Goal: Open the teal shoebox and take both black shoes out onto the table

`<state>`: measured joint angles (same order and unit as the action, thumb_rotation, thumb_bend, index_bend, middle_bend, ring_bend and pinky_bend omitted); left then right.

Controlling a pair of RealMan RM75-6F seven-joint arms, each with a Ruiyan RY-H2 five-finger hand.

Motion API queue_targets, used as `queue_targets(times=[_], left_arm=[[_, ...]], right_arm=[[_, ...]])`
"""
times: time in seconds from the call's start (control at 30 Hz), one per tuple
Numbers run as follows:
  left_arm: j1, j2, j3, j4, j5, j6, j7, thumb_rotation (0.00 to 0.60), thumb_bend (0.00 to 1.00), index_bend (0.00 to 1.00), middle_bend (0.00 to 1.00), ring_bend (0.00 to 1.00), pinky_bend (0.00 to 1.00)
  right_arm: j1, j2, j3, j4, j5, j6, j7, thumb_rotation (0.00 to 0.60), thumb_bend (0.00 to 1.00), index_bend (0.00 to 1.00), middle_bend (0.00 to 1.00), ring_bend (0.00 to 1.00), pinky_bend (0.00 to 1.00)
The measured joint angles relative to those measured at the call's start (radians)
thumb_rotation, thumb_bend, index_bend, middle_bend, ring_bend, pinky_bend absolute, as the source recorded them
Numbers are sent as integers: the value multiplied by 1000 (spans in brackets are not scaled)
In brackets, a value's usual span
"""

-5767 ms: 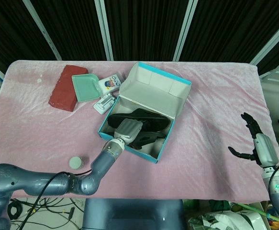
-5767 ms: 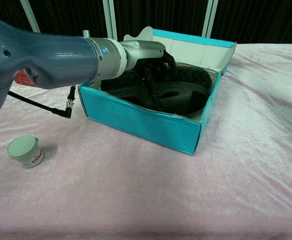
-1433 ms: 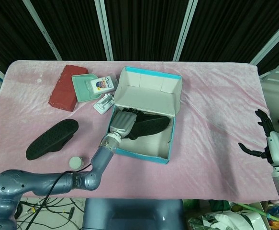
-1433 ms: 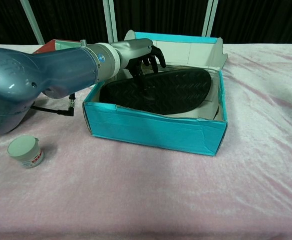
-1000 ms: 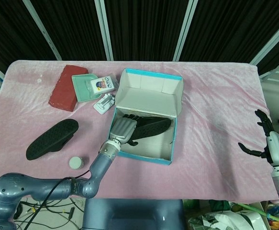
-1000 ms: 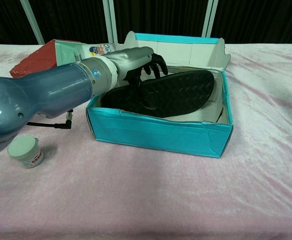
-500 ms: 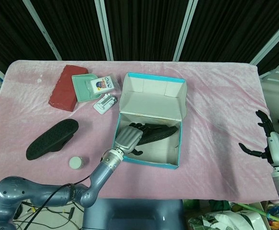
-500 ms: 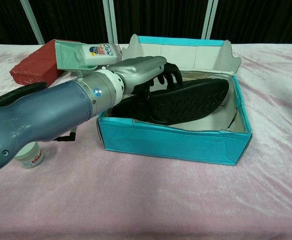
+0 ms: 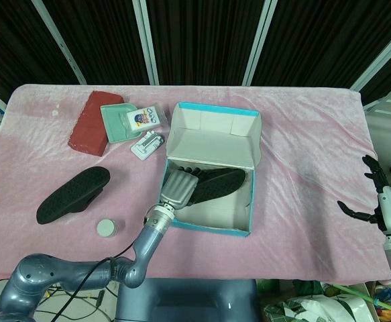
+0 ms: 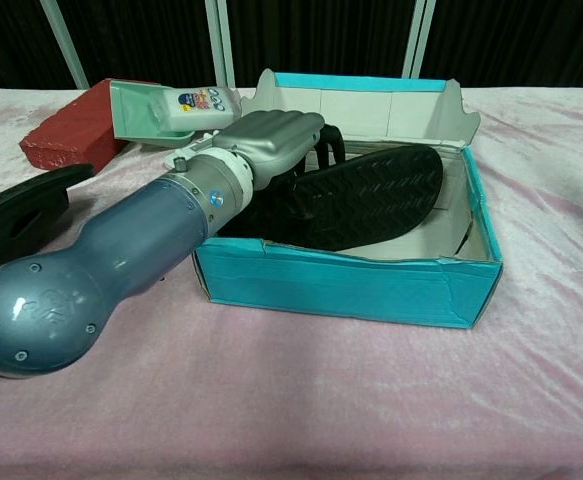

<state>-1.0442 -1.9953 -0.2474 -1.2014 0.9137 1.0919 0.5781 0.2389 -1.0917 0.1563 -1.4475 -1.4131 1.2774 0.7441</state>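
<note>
Gripping the black shoe (image 10: pixel 371 195) inside the teal shoebox (image 10: pixel 351 285), the left robot hand (image 10: pixel 271 135) hides any labels.

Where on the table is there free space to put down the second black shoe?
Bare pink cloth lies right of the teal shoebox, up to the right hand, and along the front edge. Behind-left is crowded: red brick, green tray, small packages. The first shoe and a jar take the left.

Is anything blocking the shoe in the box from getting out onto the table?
Only the box wall. The left hand grips the shoe, tilted sole up above the floor of the box; the lid is up, and it must clear that teal wall.
</note>
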Motion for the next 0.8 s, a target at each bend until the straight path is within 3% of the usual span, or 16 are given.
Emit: queue_targets(times=[0.1,0.4,0.8], left_arm=[[3,-18,-8,36,30,17,-23,600,490,467,555,501,628],[21,-21,-32,63,154,48,-150,600,499,486,567,510,649],[53,66,-77,-71,243,72,-299,600,517,485,573,514,657]], right_arm=[[-1,1,1,0,-1,1,5,600,116,0,0,0,162],[-2,7,5,-6,-5,7,19,600,114,0,0,0,162],[-6,9,5,-4,-9,11,33,600,115,0,0,0,162]])
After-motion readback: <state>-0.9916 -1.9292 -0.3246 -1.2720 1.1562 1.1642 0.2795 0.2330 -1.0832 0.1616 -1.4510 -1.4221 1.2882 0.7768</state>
